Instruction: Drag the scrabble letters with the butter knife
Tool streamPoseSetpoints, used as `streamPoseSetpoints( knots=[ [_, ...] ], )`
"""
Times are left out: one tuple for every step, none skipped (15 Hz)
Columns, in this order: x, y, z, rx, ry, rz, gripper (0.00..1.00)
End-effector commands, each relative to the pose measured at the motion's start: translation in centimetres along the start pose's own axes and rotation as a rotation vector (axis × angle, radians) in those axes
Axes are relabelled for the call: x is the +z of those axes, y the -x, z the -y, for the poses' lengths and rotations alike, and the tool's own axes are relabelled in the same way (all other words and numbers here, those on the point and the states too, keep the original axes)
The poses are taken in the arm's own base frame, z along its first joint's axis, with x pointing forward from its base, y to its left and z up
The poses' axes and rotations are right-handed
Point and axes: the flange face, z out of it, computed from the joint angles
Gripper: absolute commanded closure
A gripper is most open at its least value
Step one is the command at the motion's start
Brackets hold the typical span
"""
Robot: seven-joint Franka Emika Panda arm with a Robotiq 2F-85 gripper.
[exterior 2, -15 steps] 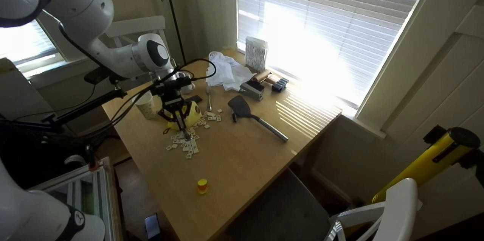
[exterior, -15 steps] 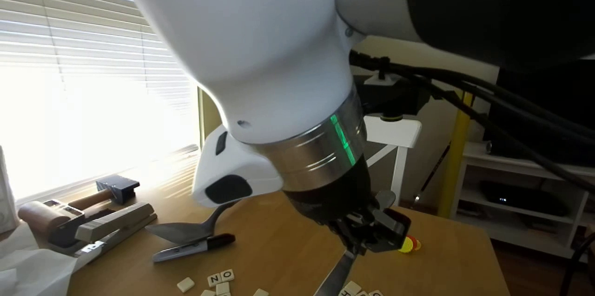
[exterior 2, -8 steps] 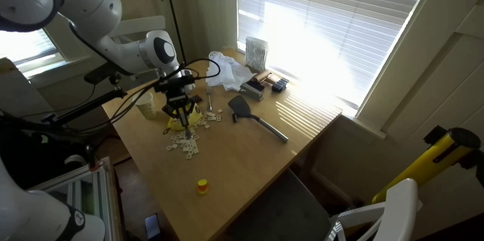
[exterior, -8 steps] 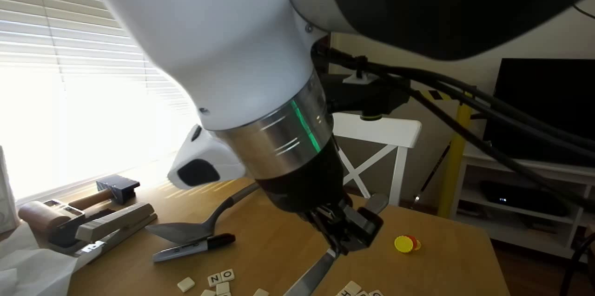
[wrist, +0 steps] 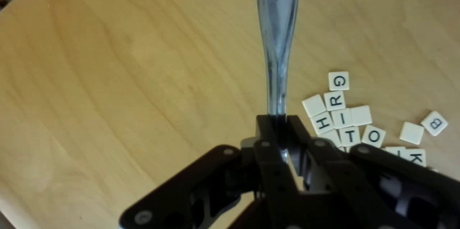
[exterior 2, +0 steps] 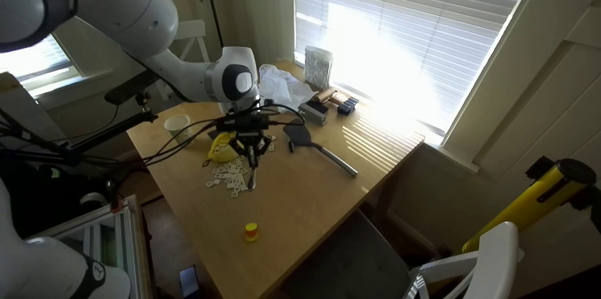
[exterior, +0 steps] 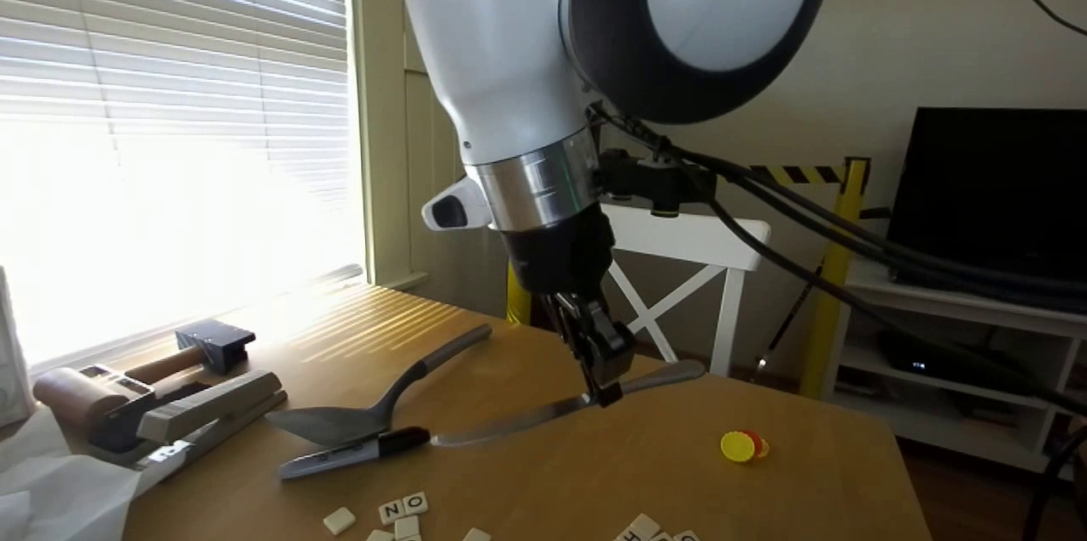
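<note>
Pale wood fills much of what I see: the tabletop point(exterior 2: 281, 205). Next in size comes the dark spatula point(exterior: 361, 424), on the left in an exterior view, handle toward the far side. After it comes the butter knife point(exterior: 535, 416), and I have it clenched in my black claw point(wrist: 278, 123) partway along its length; in an exterior view the blade runs left and the handle right. A marker point(exterior: 357, 452) lies on the near side of the spatula's head. A yellow-and-red round piece point(exterior: 737, 446) sits right of the claw there. Smallest are the scattered scrabble letters point(wrist: 342, 118), right of the knife's handle in the wrist view, G, R, I and T roughly in line.
</note>
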Motion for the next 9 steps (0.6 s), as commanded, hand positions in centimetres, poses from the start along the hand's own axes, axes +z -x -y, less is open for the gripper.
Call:
streamPoseSetpoints(
  knots=[
    [0.6, 4.0, -2.4, 0.177, -0.038, -0.091, 0.96],
    [0.9, 4.8, -3.0, 0.226, -0.046, -0.111, 0.96],
    [1.1, 5.3, -3.4, 0.271, -0.053, -0.137, 0.96],
    [1.4, 3.8, -3.7, 0.186, -0.038, -0.090, 0.85],
    [1.6, 4.4, -4.1, 0.216, -0.043, -0.105, 0.85],
    [1.7, 4.7, -4.2, 0.232, -0.044, -0.112, 0.85],
    [1.7, 4.8, -4.1, 0.240, -0.045, -0.113, 0.85],
    [1.7, 4.8, -4.0, 0.243, -0.046, -0.114, 0.96],
    [2.1, 4.5, -3.8, 0.250, -0.144, -0.131, 0.96]
  ],
)
